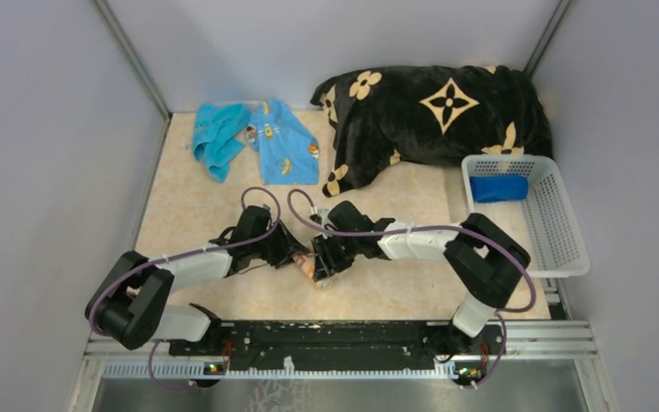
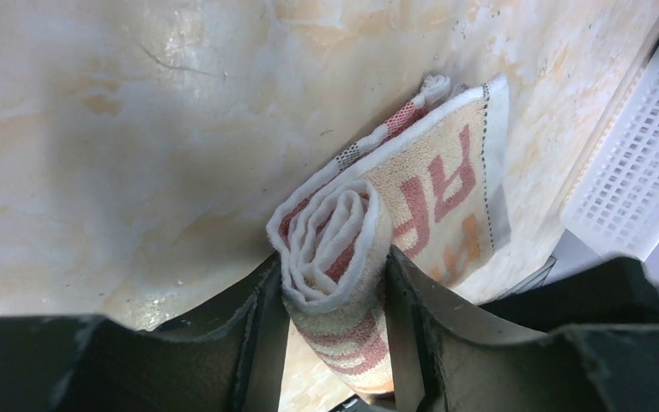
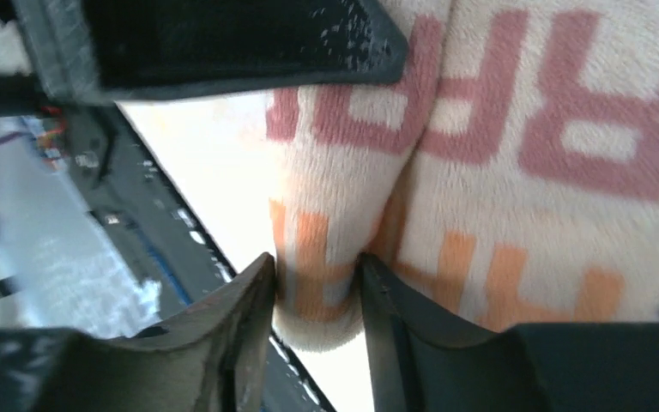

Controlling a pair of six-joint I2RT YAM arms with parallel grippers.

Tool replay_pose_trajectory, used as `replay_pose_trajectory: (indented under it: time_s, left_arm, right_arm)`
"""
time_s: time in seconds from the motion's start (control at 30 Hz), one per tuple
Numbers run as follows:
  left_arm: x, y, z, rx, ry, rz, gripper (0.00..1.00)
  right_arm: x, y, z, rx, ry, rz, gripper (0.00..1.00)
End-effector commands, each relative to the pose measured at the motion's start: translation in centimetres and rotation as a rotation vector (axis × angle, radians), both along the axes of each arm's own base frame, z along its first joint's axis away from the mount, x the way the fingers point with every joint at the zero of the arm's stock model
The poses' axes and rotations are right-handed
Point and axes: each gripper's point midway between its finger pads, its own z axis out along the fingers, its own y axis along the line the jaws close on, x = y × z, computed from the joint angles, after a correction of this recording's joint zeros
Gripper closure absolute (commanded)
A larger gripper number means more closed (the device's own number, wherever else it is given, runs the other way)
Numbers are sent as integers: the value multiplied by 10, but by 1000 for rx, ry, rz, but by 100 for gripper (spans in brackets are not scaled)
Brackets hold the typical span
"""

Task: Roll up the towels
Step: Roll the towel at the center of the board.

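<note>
- Striped towel: it lies on the bench near the front edge, between the two arms. It is part rolled, with the spiral end facing the left wrist camera and a flat lettered tail not yet wound in.
- Left pincer: about half closed, with both jaws pressed against the sides of the roll, so it has hold of the striped towel.
- Right pincer: narrowly parted, with a fold of the same cloth filling the gap. It looks pinched, but I cannot tell how firmly.
- Risk, unrolling: terry cloth springs back. If either grip eases before the tail is wound, the spiral will likely loosen.
- Risk, skew: the roll sits at an angle to the tail, so uneven turning could cone it out at one end.
- Risk, dragging: the two arms are crowded over one small cloth, so a pull by one could drag it out of the other, or the jaws could knock together.
- Left to do: the turquoise towel and the printed light blue towel lie loose at the back, while a dark blue towel sits in the basket.
</note>
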Motion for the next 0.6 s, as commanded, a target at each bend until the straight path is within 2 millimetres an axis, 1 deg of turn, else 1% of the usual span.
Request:
replay_pose_trajectory:
  time_s: [0.0, 0.1, 0.13, 0.17, 0.2, 0.3, 0.37, 0.47, 0.57]
  left_arm:
    - [-15, 20, -31, 129, 75, -15, 51]
    - [-16, 21, -34, 137, 85, -20, 51]
    - [-16, 21, -34, 142, 87, -19, 51]
    - [-16, 22, -34, 145, 85, -18, 51]
    - [-15, 22, -34, 147, 85, -16, 51]
    - [-15, 22, -34, 152, 86, -17, 51]
    - [-15, 23, -33, 156, 86, -12, 51]
    - [-15, 25, -33, 161, 85, -9, 51]
    - [-15, 25, -33, 161, 86, -6, 51]
  right_arm:
    - [27, -32, 25, -253, -347, -92, 56]
    - [33, -37, 51, -325, -534, -121, 48]
    - [33, -37, 57, -350, -585, -122, 40]
    - [29, -32, 64, -363, -636, -108, 36]
    - [28, -31, 67, -385, -680, -101, 35]
    - [20, -18, 75, -424, -790, -71, 34]
    - [15, -8, 77, -454, -851, -53, 35]
    - [9, 5, 72, -508, -907, -15, 38]
    - [6, 12, 52, -591, -948, 29, 42]
